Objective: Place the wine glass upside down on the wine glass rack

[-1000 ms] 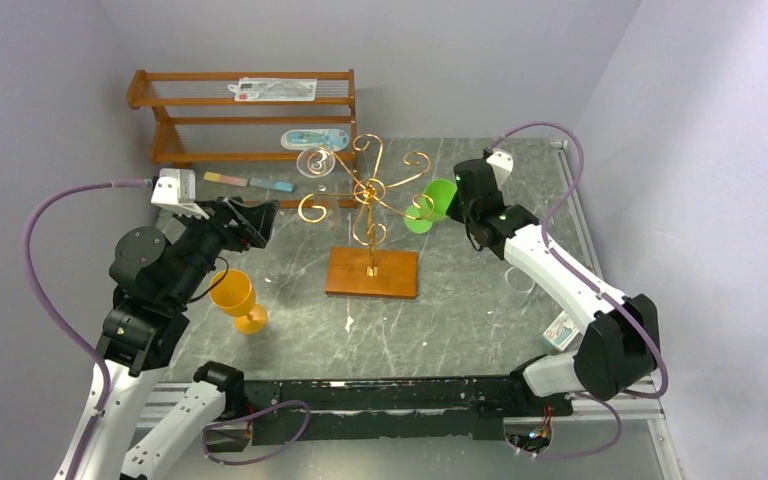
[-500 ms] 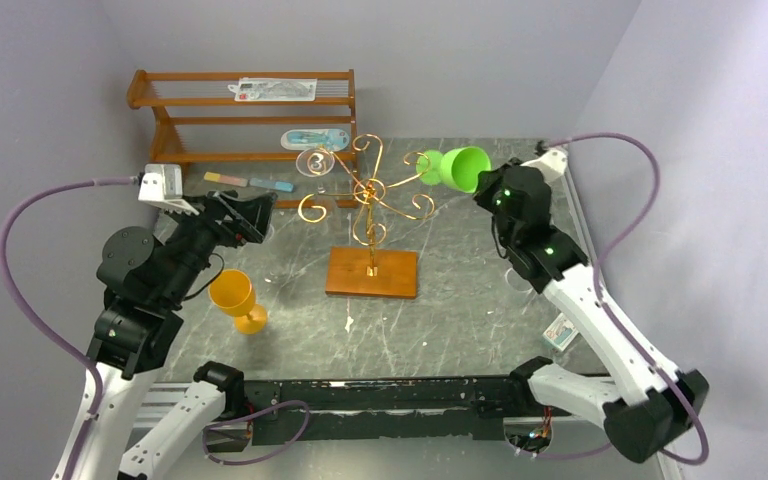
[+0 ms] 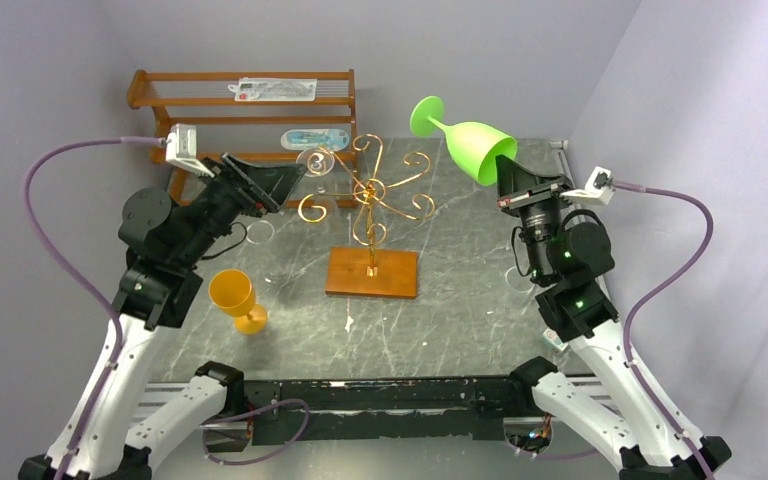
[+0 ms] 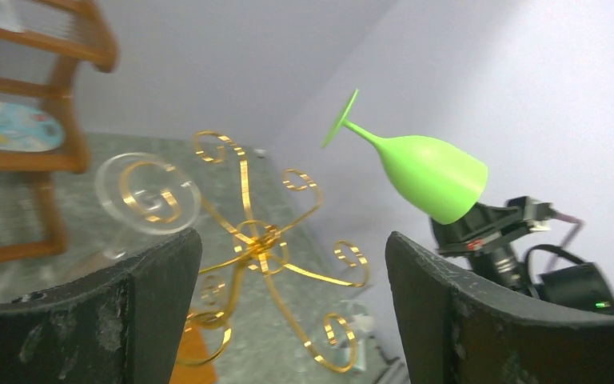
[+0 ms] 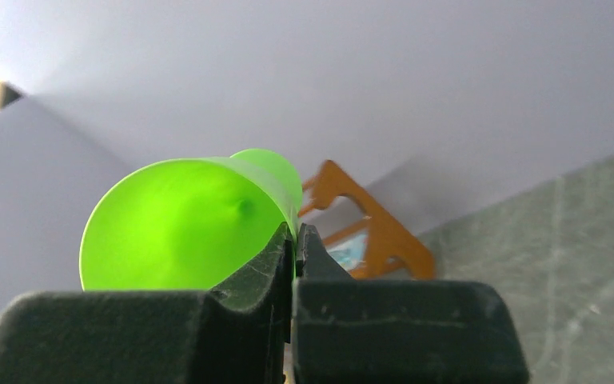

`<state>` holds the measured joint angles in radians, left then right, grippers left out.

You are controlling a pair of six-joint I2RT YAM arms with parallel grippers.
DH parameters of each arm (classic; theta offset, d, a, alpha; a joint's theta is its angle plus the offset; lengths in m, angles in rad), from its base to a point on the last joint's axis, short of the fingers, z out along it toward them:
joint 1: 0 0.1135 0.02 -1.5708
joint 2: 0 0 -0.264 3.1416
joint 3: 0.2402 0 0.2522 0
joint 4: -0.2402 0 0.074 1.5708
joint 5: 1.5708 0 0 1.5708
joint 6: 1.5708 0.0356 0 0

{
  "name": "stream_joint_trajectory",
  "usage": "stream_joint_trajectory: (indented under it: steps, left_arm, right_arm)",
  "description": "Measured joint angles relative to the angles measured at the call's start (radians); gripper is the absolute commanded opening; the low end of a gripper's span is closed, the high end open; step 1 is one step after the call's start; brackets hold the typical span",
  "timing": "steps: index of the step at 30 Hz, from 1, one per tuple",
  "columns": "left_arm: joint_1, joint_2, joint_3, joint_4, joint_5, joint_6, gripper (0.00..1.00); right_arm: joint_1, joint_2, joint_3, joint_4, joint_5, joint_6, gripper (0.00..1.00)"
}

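My right gripper [image 3: 513, 172] is shut on the rim of a green wine glass [image 3: 465, 140] and holds it high in the air, right of the rack, its foot up and to the left. The pinch on the rim shows in the right wrist view [image 5: 294, 240], and the glass also shows in the left wrist view [image 4: 424, 168]. The gold wire rack [image 3: 365, 190] stands on its orange-brown base [image 3: 371, 272] mid-table. A clear glass [image 3: 317, 163] hangs on one of its back-left arms. My left gripper [image 3: 285, 180] is open and empty, just left of the rack.
An orange wine glass [image 3: 236, 297] stands upright at the front left. A brown slatted shelf unit [image 3: 245, 115] with packets stands at the back left. A clear glass [image 3: 518, 280] and a small packet [image 3: 560, 332] lie on the table under the right arm.
My right arm has swung up and back to the right, lifting the green glass from rack height to high above the table. My left gripper has risen and moved toward the rack.
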<state>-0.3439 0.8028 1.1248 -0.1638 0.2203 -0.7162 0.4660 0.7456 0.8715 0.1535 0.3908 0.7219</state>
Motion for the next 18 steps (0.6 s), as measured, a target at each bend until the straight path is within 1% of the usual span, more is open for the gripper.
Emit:
stream_joint_trajectory:
  steps: [4, 8, 10, 12, 18]
  left_arm:
    - [0.000, 0.056, -0.021, 0.163, 0.110, -0.145, 0.89]
    - [-0.019, 0.120, -0.045, 0.384, 0.192, -0.319, 0.90]
    - [-0.060, 0.168, -0.023, 0.453, 0.200, -0.372, 0.90]
    - [-0.126, 0.220, 0.018, 0.495, 0.193, -0.402, 0.89]
    - [-0.312, 0.340, 0.096, 0.623, 0.122, -0.441, 0.84]
  right_arm:
    - [0.000, -0.021, -0.026, 0.109, -0.109, -0.003, 0.00]
    - [0.000, -0.025, -0.048, 0.215, -0.229, 0.003, 0.00]
    - [0.000, -0.016, -0.048, 0.267, -0.282, 0.013, 0.00]
    - [0.000, -0.007, -0.048, 0.311, -0.319, 0.020, 0.00]
    - [0.000, 0.008, -0.048, 0.389, -0.393, 0.029, 0.00]
